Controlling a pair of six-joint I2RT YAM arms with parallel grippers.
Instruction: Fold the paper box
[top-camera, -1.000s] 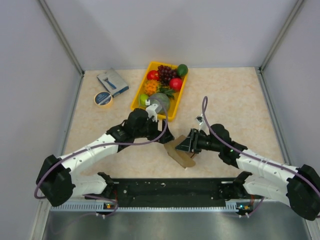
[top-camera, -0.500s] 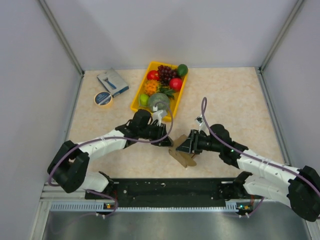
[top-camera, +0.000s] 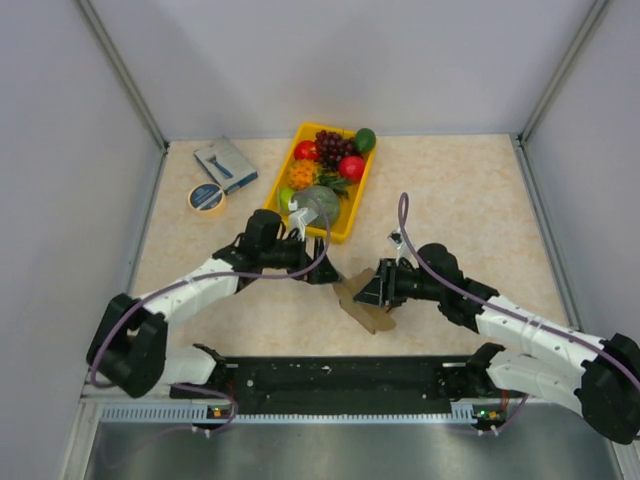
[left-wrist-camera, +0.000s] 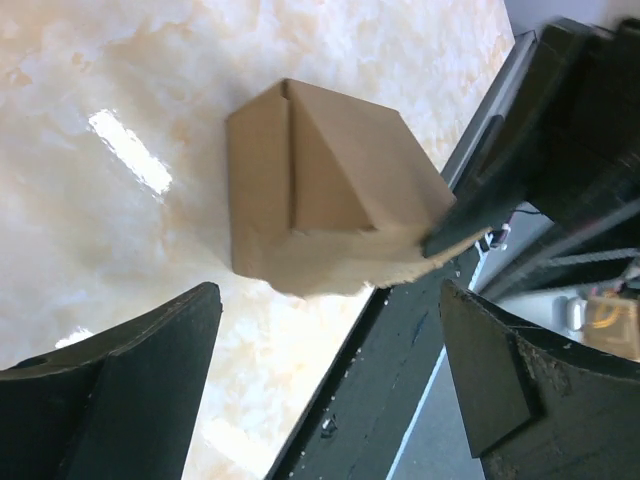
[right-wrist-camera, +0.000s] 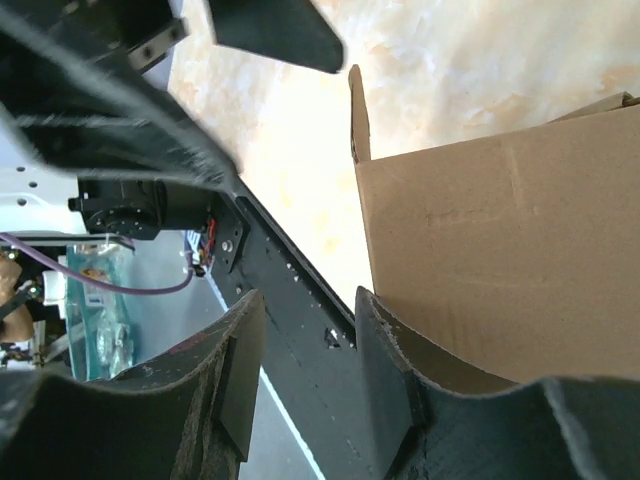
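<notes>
The paper box (top-camera: 360, 305) is a brown cardboard piece, partly folded, lying on the table near the front rail. In the left wrist view the paper box (left-wrist-camera: 320, 190) shows a raised triangular fold and a ragged lower flap. My left gripper (top-camera: 322, 272) is open and empty, just left of the box and apart from it, with its jaws wide in the left wrist view (left-wrist-camera: 328, 295). My right gripper (top-camera: 382, 288) sits at the box's right edge. Its jaws stand a little apart with nothing between them (right-wrist-camera: 310, 300). The cardboard (right-wrist-camera: 500, 250) lies against the outer side of one finger (right-wrist-camera: 390, 370).
A yellow tray (top-camera: 268, 200) of toy fruit stands behind the left gripper. A tape roll (top-camera: 207, 197) and a blue-grey packet (top-camera: 226, 163) lie at the back left. The black rail (top-camera: 340, 375) runs along the near edge. Grey walls close in three sides.
My left gripper has barely moved and is still beside the box. The box and the right gripper have barely moved.
</notes>
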